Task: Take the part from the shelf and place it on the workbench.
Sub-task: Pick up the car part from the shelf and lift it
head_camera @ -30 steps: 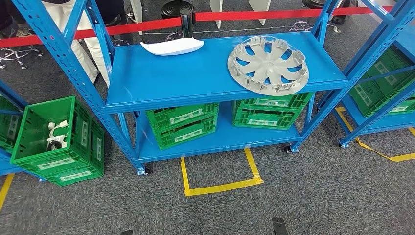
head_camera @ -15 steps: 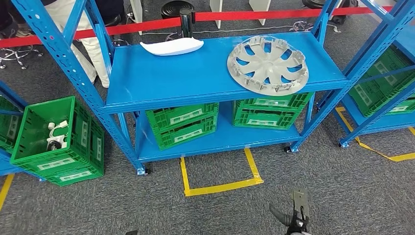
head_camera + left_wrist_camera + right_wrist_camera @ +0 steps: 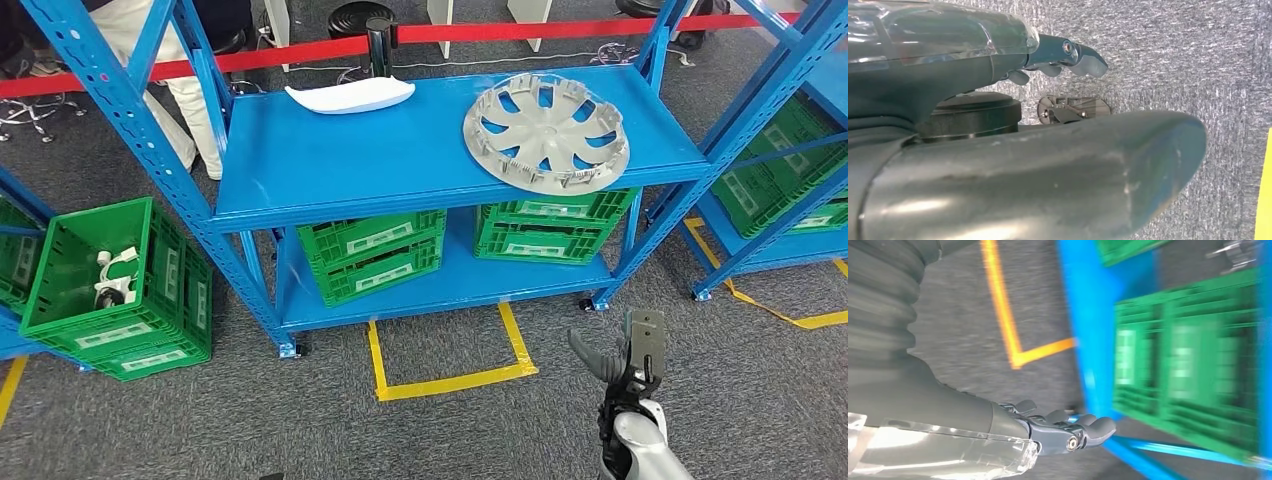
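Right hand (image 3: 628, 365) sits low over grey carpet (image 3: 720, 400), in front of the blue metal shelf rack (image 3: 420, 160), fingers spread, thumb apart, nothing in it. In the right wrist view the right hand (image 3: 1063, 432) has loosely extended fingers, empty, with blurred green crates and blue frame behind. Left hand (image 3: 1068, 57) hangs over the carpet in the left wrist view, fingers slightly curled with nothing between them; cannot tell whether it counts as spread or closed.

Silver-grey plastic wheel cover with spokes (image 3: 546, 130) lies flat on the rack's top shelf, right side, well apart from the right hand. White curved plastic panel (image 3: 350, 95) lies at the back left of the same shelf, well apart from the wheel cover. Black post (image 3: 379, 45) stands behind the shelf, with red barrier tape (image 3: 300, 52) running across.

Lower shelf holds green plastic crates (image 3: 375, 250), stacked in two pairs. Another green crate (image 3: 110, 285) on the left holds a white part (image 3: 115, 275). Yellow floor tape (image 3: 450, 380) marks a square in front of the rack. Person's legs in light trousers (image 3: 190, 110) stand behind the rack on the left.
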Robot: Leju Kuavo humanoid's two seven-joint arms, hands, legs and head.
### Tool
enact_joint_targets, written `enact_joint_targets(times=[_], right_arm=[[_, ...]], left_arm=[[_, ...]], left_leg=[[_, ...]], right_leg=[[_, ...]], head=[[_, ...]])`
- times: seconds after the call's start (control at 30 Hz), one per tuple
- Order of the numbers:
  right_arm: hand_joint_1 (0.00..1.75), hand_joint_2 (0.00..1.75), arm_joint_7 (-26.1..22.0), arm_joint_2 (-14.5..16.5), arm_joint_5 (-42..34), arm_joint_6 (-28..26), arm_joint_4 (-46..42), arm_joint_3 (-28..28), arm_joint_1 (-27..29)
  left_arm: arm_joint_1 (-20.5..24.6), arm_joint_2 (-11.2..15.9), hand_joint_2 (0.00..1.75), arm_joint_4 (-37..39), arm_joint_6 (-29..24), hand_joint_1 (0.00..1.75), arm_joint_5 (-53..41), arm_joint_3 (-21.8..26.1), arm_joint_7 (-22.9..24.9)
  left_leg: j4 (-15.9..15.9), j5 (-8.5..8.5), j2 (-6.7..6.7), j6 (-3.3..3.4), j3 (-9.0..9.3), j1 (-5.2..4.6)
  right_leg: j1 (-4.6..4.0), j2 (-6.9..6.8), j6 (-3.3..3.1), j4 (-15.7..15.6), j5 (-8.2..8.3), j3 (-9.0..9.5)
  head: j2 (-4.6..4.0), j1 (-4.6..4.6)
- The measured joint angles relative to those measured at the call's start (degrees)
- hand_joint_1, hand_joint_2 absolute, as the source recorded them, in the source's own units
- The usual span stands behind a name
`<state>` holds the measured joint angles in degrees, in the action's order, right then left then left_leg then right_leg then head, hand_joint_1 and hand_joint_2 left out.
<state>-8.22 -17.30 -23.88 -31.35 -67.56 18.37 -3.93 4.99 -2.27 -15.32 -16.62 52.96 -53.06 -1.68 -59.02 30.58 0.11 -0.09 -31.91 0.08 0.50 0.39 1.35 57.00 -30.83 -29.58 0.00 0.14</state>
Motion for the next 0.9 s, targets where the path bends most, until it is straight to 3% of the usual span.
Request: enact_joint_targets(times=[0.47,0.9], right_arm=[[0.00,1.75,3.26,-5.95,7.51,-2.76,-30.46,-3.22,-1.05],[0.00,1.75,8.56,-10.59,14.66,-1.35,-56.82,-2.21,-5.25]], left_arm=[[0.38,0.02,0.00,0.76,-0.24,0.00,2.41,-1.71,-1.87],[0.64,-0.08,0.00,1.32,-0.24,0.00,4.51,-2.90,-4.50]], left_leg=[[-0.01,0.00,-0.01,0.01,0.01,0.00],[-0.01,0.00,-0.16,0.01,-0.01,-0.01]], right_leg=[[0.00,0.03,0.00,0.00,0.01,-0.01],[0.01,-0.01,0.01,0.00,0.01,-0.01]], head=[[0.00,-0.03],[0.00,-0.02]])
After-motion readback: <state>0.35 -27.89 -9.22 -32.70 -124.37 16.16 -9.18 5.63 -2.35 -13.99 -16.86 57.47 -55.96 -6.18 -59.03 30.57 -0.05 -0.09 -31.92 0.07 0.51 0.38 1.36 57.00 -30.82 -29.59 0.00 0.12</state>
